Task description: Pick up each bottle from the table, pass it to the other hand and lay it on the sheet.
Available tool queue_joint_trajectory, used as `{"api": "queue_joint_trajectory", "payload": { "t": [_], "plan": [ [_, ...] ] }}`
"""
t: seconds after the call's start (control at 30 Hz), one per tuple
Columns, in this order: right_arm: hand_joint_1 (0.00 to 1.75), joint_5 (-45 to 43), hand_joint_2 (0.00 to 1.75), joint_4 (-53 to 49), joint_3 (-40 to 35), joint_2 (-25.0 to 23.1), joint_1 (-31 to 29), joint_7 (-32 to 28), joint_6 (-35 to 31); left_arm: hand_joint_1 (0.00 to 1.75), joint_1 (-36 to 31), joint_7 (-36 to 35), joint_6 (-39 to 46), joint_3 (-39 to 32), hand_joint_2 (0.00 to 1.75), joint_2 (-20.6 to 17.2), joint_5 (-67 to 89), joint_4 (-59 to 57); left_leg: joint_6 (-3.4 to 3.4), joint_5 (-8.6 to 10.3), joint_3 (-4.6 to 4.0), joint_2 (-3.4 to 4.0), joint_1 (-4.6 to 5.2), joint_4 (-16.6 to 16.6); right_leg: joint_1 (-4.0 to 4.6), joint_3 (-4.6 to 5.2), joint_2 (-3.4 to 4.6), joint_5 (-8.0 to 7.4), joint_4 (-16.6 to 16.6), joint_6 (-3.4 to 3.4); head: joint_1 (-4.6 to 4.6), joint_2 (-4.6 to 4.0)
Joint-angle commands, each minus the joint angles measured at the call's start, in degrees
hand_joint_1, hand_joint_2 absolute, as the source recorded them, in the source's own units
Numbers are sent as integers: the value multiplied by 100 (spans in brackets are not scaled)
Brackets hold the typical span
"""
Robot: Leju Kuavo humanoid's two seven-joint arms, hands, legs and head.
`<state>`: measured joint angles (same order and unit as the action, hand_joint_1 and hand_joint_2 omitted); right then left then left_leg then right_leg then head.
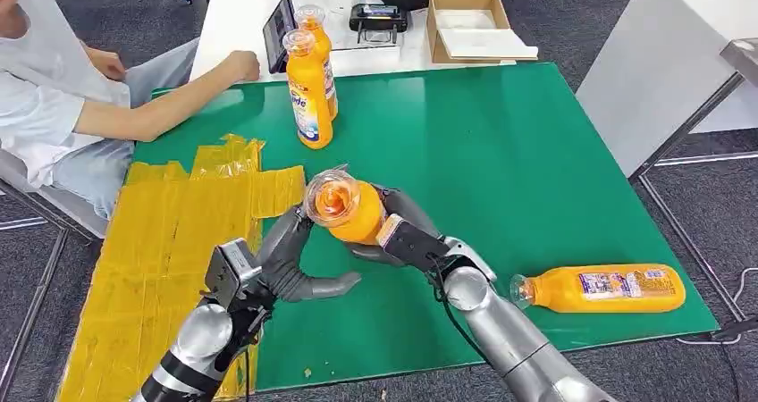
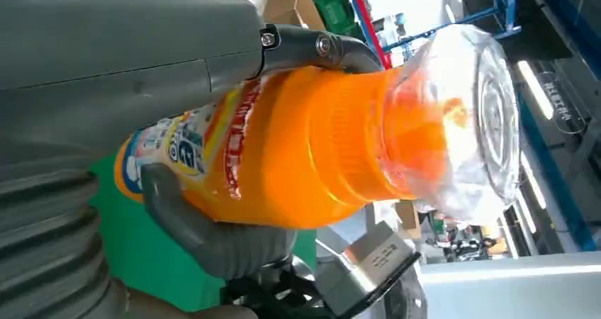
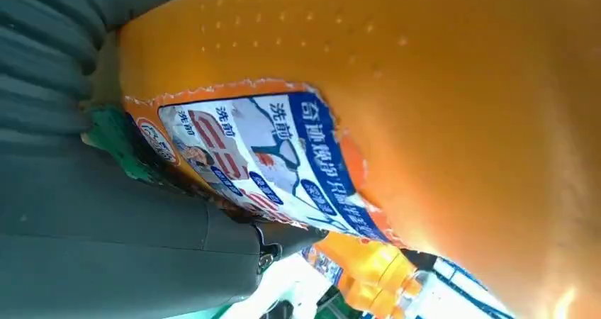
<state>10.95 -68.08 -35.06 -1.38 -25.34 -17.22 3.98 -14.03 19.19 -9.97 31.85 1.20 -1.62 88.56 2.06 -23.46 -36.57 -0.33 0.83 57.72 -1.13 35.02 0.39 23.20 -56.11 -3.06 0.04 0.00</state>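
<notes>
1. The right hand [image 1: 393, 232] has its fingers wrapped round the body of an orange bottle [image 1: 350, 207], holding it up off the green table [image 1: 501, 170] above the middle of the near half, with the clear cap tipped toward the robot.
2. The left hand [image 1: 290, 263] is up against that same bottle from the other side. In the left wrist view the grey thumb [image 2: 212, 241] curls under the bottle's body and a dark finger lies over its top, so it looks to be gripping too, while in the head view the thumb sticks out free below.
3. Both hands are on the one bottle at this moment.
4. The yellow sheet [image 1: 170, 241] covers the table's left side, running from around the middle down to the near left corner. No bottle lies on it.
5. A second bottle [image 1: 601, 288] lies on its side close to the near right corner, cap pointing left.
6. Two standing bottles [image 1: 309, 89] sit together near the far edge, left of centre, one just behind the other.
7. A seated person's arm [image 1: 170, 107] rests on the far left corner of the green table.
8. Behind it, a white table [image 1: 232, 18] carries a tablet [image 1: 279, 29], a cardboard box [image 1: 474, 25] and a small black device [image 1: 379, 16].
</notes>
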Motion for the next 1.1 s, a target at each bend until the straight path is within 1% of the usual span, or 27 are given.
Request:
{"api": "queue_joint_trajectory", "payload": {
  "t": [0.03, 0.07, 0.1, 0.17, 0.23, 0.3, 0.33, 0.37, 0.4, 0.47, 0.6, 0.67, 0.7, 0.73, 0.77, 0.8, 0.83, 0.87, 0.97, 1.0, 1.03, 1.07, 1.1],
  "plan": [
    [175, 3, 175, 405, -268, 38, -331, -1, 21, 0, -140, -27, -10, 155, 175, -45, -25, -119, -12, -7, 17, 4, -6, 2, 7, -18, 0, 4, 2, 10, 0, 0],
    [175, 3, 175, 405, -268, 38, -331, -1, 21, 0, -140, -27, -10, 155, 175, -45, -25, -119, -17, -13, 30, 8, -9, 5, 10, -31, 2, 8, 1, 15, 0, 0],
    [175, 3, 175, 405, -268, 38, -331, -1, 21, 0, -140, -27, -10, 155, 175, -45, -25, -119, -13, -8, 21, 5, -6, 2, 7, -21, 0, 5, 2, 11, 0, 0],
    [175, 3, 175, 405, -268, 38, -331, -1, 21, 0, -140, -27, -10, 155, 175, -45, -25, -119, -24, -23, 44, 7, -15, 12, 17, -48, -1, 16, -1, 20, 2, 0],
    [175, 3, 175, 405, -268, 38, -331, -1, 21, 0, -140, -27, -10, 155, 175, -45, -25, -119, -10, -5, 14, 2, -4, 1, 4, -15, -2, 3, 2, 8, 0, 0],
    [175, 59, 175, 411, -318, 55, -348, -20, 46, 0, -149, -26, -5, 156, 175, -41, -24, -112, -19, -17, 34, 7, -12, 9, 13, -37, 0, 10, 1, 16, 0, 0],
    [175, 90, 175, 425, -338, 51, -356, -32, 55, 0, -161, -18, 35, 163, 175, -31, 6, -101, -13, -8, 19, 3, -6, 3, 7, -21, -2, 5, 1, 11, 0, 0],
    [175, 120, 175, 437, -366, 45, -363, -48, 77, 0, -182, -15, 73, 169, 175, -16, 28, -90, -17, -14, 30, 6, -10, 8, 11, -32, -1, 9, 0, 15, 2, 0],
    [175, 144, 175, 442, -393, 42, -365, -55, 88, 0, -196, -8, 151, 169, 175, -7, 96, -78, -10, -4, 12, 1, -5, 2, 5, -13, -3, 2, 1, 8, 2, 0],
    [175, 195, 175, 444, -441, 38, -369, -59, 99, 0, -212, 7, 253, 184, 175, 18, 199, -64, -18, -14, 29, 5, -11, 9, 11, -32, -2, 10, -1, 16, 0, 0],
    [175, 217, 175, 462, -474, 5, -380, -58, 84, 0, -244, 28, 380, 237, 175, 40, 370, -76, -10, -4, 12, 2, -4, 2, 5, -13, -2, 3, 0, 9, 0, 0],
    [175, 218, 175, 471, -478, -18, -398, -58, 80, 0, -256, 40, 431, 301, 175, 59, 501, -109, -20, -15, 32, 5, -12, 9, 12, -35, -2, 10, -1, 17, 0, 0],
    [175, 171, 175, 432, -543, -21, -429, -235, 221, 0, -279, 47, 432, 349, 175, 80, 539, -147, -16, -10, 22, 5, -9, 6, 10, -24, -1, 6, 0, 13, 2, 0],
    [175, 173, 175, 421, -565, -71, -452, -236, 231, 0, -305, 52, 447, 405, 175, 131, 569, -203, -11, -4, 13, 1, -3, 2, 3, -13, -3, 3, 0, 9, 0, 0],
    [175, 120, 175, 447, -557, -235, -505, -80, 263, 0, -410, 112, 480, 438, 175, 292, 538, -353, -16, -12, 23, 5, -9, 9, 10, -25, -1, 8, -2, 14, 2, 0],
    [175, 136, 175, 393, -612, -358, -558, 47, 255, 0, -538, 107, 526, 468, 175, 445, 551, -497, -11, -5, 11, 2, -5, 4, 5, -12, -3, 3, -1, 9, 0, 0],
    [175, 105, 175, 293, -656, -424, -585, 188, 263, 0, -628, 73, 598, 507, 175, 534, 548, -566, -15, -11, 14, 3, -8, 13, 9, -16, -2, 8, -8, 13, 0, 0],
    [175, 106, 175, 293, -700, -406, -578, 240, 252, 0, -640, 39, 646, 534, 175, 522, 554, -606, -11, -5, 2, 3, -5, 10, 5, -3, -1, 3, -7, 9, 2, 0],
    [175, 33, 175, 346, -715, -354, -553, 140, 235, 0, -612, 64, 706, 543, 175, 474, 510, -612, -16, -11, 23, 7, -7, 8, 8, -24, 1, 7, -3, 13, 0, 0],
    [175, 11, 175, 360, -711, -340, -545, 106, 229, 0, -597, 69, 738, 535, 175, 460, 505, -607, -10, -3, 12, 2, -4, 0, 4, -13, -2, 1, 2, 8, 2, 0],
    [175, -3, 175, 358, -715, -342, -548, 85, 229, 0, -598, 72, 790, 535, 175, 468, 531, -590, -15, -9, 26, 1, -6, 3, 7, -28, -4, 6, 1, 12, -2, 0],
    [175, -25, 175, 368, -712, -336, -549, 49, 229, 0, -578, 99, 906, 533, 175, 466, 609, -569, -19, -15, 35, 6, -13, 8, 14, -38, -1, 9, 2, 16, 4, 0],
    [175, -36, 175, 371, -712, -323, -542, 30, 216, 0, -563, 133, 1035, 560, 175, 442, 769, -560, -14, -9, 23, 2, -7, 4, 8, -25, -3, 6, 2, 11, 2, 0]
  ]
}}
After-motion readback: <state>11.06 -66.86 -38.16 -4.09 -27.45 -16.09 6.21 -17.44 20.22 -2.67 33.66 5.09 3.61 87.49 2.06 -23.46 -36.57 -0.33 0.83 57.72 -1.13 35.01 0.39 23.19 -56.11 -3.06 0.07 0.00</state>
